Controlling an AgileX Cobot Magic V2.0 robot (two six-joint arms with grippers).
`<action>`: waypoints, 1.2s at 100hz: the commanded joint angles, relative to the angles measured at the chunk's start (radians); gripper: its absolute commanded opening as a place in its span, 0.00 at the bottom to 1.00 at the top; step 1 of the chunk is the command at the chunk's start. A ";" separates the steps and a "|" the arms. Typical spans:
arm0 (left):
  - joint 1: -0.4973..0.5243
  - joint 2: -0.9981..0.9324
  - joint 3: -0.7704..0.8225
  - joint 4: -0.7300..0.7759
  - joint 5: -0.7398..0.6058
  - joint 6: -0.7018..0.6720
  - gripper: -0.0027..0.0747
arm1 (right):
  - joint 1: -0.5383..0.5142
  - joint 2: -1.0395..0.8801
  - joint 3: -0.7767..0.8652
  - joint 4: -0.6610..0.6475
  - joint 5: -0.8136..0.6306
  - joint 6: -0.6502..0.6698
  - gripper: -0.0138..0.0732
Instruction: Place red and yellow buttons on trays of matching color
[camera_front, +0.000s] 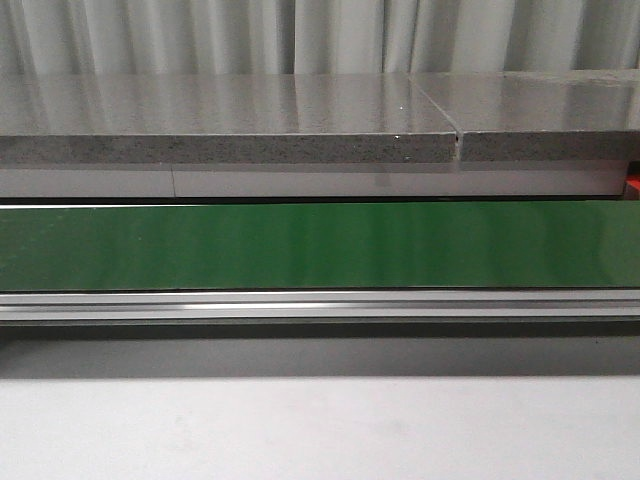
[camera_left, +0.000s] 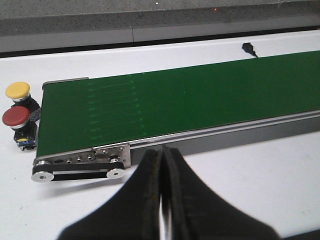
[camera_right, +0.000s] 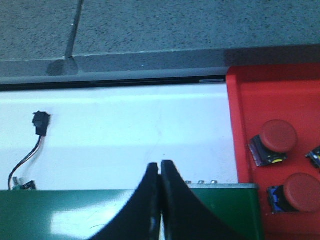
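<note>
Right now neither arm has anything in hand: your left gripper (camera_left: 161, 165) hangs over the near rail of the green conveyor belt (camera_left: 190, 97) with its fingers pressed together on nothing, and your right gripper (camera_right: 160, 172) is likewise closed and empty above the belt's other end.

From the left wrist view, a yellow button (camera_left: 18, 91) and a red button (camera_left: 16, 118) stand on the white table (camera_left: 250, 180) just beside the belt's end, the yellow one behind the red, close together and possibly touching. Nothing rides on the belt in any view.

From the right wrist view, the red tray (camera_right: 260, 95) sits just past the belt's end, holding at least two red buttons (camera_right: 278, 137); a third object shows at the frame edge, too cropped to name. No yellow tray is visible anywhere.

You appear to be between picks, with some reds already sorted. The next move probably calls for opening the left fingers wide, reaching across to the two waiting buttons, and straddling one cap without knocking its neighbour.
</note>
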 joint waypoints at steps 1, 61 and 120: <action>-0.007 0.013 -0.023 -0.010 -0.072 -0.008 0.01 | 0.026 -0.106 0.027 0.019 -0.077 -0.014 0.08; -0.007 0.013 -0.023 -0.010 -0.072 -0.008 0.01 | 0.085 -0.421 0.218 -0.008 -0.048 -0.008 0.08; -0.007 0.013 -0.023 -0.010 -0.072 -0.008 0.01 | 0.214 -0.740 0.442 -0.415 -0.108 0.450 0.08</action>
